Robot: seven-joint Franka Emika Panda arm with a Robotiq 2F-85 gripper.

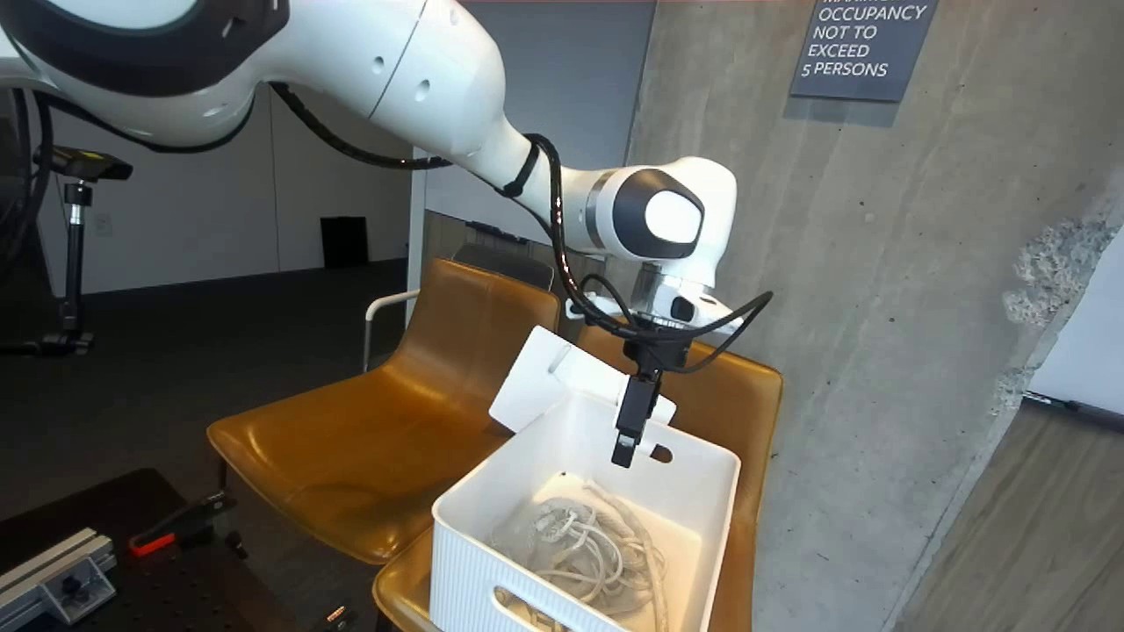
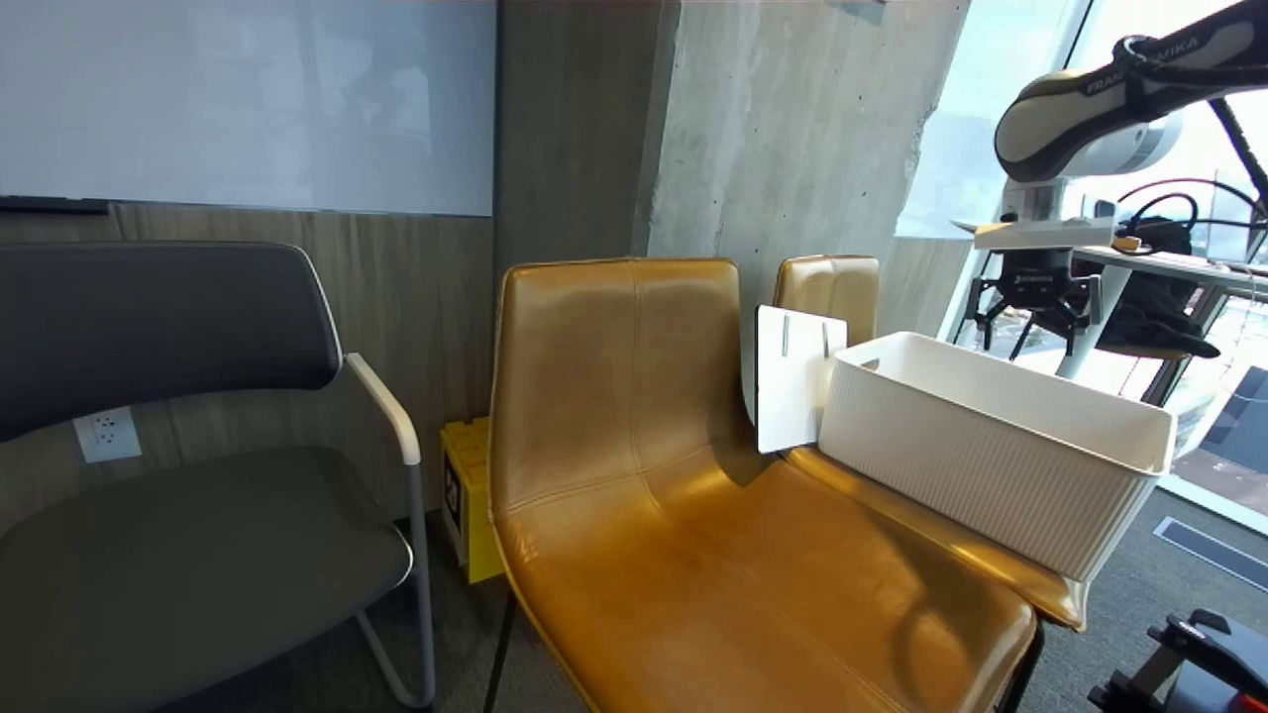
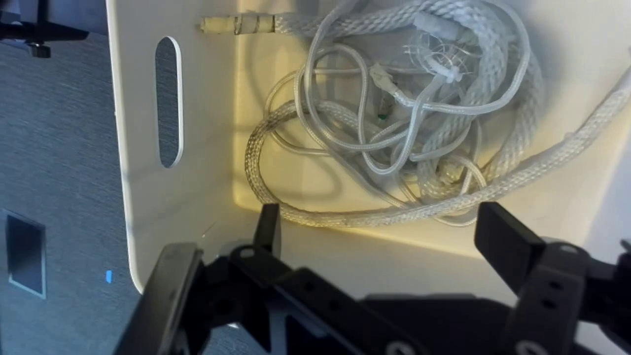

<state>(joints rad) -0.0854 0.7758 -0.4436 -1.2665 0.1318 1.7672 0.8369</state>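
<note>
1. Gripper: released, fingers spread wide, pointing down above the white bin.
2. Beige braided rope: inside the bin, curving near one wall, below the fingertips and apart from them.
3. Thick white rope: coiled on the bin floor, one end wrapped in yellowish tape.
4. Thin white cord: tangled loosely with both ropes.
5. White bin: ribbed outside, resting on the seat of a tan chair.
6. White panel: standing just beside the bin, visible in both exterior views.
7. Second tan chair: alongside the bin's chair, with a dark gray chair and a yellow box near it in an exterior view.
</note>
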